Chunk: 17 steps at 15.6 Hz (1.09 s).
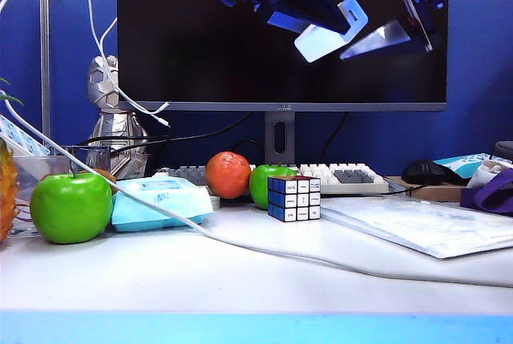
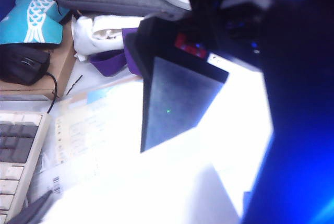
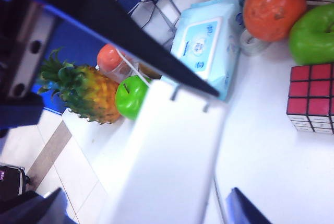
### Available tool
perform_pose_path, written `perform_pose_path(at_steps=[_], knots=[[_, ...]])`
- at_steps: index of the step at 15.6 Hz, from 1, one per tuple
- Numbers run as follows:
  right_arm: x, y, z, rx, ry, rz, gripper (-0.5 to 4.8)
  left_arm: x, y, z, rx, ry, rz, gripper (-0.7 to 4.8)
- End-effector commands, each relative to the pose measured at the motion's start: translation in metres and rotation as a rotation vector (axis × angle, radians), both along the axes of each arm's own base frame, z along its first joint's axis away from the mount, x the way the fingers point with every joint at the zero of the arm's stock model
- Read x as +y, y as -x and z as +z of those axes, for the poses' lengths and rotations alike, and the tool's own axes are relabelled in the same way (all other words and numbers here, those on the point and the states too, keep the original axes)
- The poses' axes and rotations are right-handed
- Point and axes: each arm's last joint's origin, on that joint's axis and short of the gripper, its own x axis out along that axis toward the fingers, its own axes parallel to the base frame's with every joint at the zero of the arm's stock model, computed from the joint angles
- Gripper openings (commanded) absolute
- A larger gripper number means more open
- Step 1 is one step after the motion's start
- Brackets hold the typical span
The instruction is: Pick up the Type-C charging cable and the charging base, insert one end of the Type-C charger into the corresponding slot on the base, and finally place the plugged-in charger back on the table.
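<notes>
A: What is cut off in the exterior view?
B: Both arms leave by the top edge. The left gripper and right gripper hang before the dark monitor and hide the charging base's outline in part.

A: And the 2 wrist views?
B: The left one is washed out; the base is a white glare. The right shows it blurred, running off the lower edge.

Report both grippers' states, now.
Left gripper: jaws closed on the charging base, held up in front of the monitor.
Right gripper: open, jaws either side of the base, gripping nothing.
</notes>
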Motion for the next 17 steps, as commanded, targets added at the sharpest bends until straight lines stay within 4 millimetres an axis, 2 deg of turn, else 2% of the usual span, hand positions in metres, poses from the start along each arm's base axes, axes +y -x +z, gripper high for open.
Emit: perform_pose_path(at_steps=[1,4,7,11,12,13,14,17], knots=[[0.0013,0.0005,0.0016,-0.015,-0.005,0.01,3.8,-0.0006,0.0007,0.0102,-0.04,0.047,-0.012,4.79],[0.0014,-0.0003,0.0028,-0.017,-0.015,0.003,3.19,-0.0006,0.0014,0.01,-0.026,0.056,-0.033,4.79],[0.0018,-0.0013,0.0051,-0.027,-0.033,0.002,3.17,-0.0004,0.0042,0.0088,0.012,0.07,-0.089,4.79],[0.0016,-0.0014,0.0052,-0.013,-0.039,-0.006,3.13,0.0004,0.0049,0.0071,0.026,0.054,-0.083,4.79],[0.0016,-0.0014,0.0052,-0.012,-0.039,-0.006,2.57,0.0004,0.0049,0.0072,0.026,0.054,-0.083,4.79],[0.0016,-0.0013,0.0051,-0.012,-0.039,-0.006,0.92,0.0004,0.0049,0.0072,0.026,0.054,-0.083,4.79],[0.0015,-0.0013,0.005,-0.011,-0.038,-0.006,-0.07,0.0004,0.005,0.0073,0.026,0.054,-0.082,4.79],[-0.0041,-0.0031,0.0045,-0.008,-0.031,-0.033,-0.01,0.0034,0.0078,0.014,-0.01,0.055,-0.081,4.79]])
